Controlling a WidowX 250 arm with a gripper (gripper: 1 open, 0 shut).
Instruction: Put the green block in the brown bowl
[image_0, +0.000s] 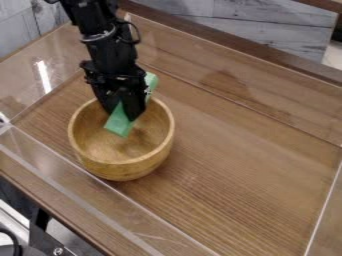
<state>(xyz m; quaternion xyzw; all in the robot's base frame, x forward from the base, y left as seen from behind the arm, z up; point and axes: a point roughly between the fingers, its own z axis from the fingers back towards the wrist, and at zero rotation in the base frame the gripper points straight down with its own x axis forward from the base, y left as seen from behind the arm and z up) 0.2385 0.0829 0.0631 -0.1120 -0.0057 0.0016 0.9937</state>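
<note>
— So, where was the green block (123, 118) at that point?

— Clamped between the jaws of the gripper (118, 104), tilted, its lower end down inside the brown bowl (123, 145) and its upper end poking out beside the fingers at the far rim.

— Was it touching the bowl's floor?

— I couldn't tell; the lower corner looked close to the inner wall.

— How should the release have gone, in your view?

— Open the jaws gently so the bar slid down the wall rather than tipping over the far rim, then lift straight up.

— Any room to work with?

— Plenty. The wooden table (254, 120) was bare to the right, with a clear wall (34, 75) on the left, near the arm.
</note>
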